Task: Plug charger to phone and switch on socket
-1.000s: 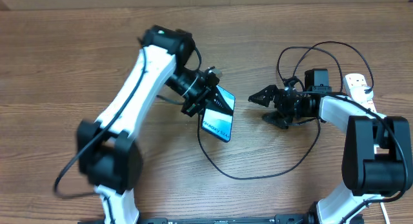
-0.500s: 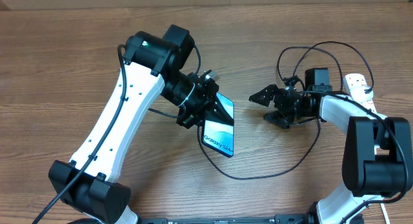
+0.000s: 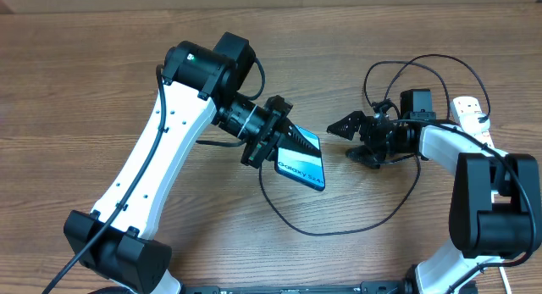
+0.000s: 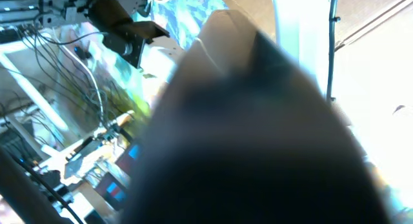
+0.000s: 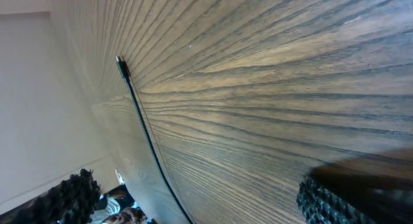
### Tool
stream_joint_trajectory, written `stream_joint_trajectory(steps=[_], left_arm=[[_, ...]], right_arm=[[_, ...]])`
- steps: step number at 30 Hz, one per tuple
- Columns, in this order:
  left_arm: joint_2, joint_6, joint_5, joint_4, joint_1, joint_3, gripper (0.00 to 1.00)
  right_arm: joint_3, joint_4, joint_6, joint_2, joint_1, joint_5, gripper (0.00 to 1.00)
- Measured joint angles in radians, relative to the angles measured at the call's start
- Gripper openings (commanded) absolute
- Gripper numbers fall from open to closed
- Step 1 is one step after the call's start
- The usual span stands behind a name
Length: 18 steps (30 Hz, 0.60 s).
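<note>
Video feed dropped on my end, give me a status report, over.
Left gripper shut on phone, tilted. Right gripper open, empty. Charger tip loose on table, unplugged. Nothing seen blocking.

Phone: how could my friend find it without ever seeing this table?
On the wooden table, follow the left white arm to its pincer. The phone is clamped there, tilted. It alone has a flat bright blue screen; the cable beside it is thin and black.
</note>
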Motion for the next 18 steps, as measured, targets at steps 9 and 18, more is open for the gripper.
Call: stream_joint_trajectory(steps=[9,18], left_arm=[[0.000,-0.109,0.013,0.042,0.000,0.000,0.04],[0.000,-0.173,0.013,0.072,0.000,0.000,0.04]], right_arm=[[0.000,0.000,0.000,0.000,0.000,0.000,1.00],[0.000,-0.001,0.001,0.000,0.000,0.000,1.00]])
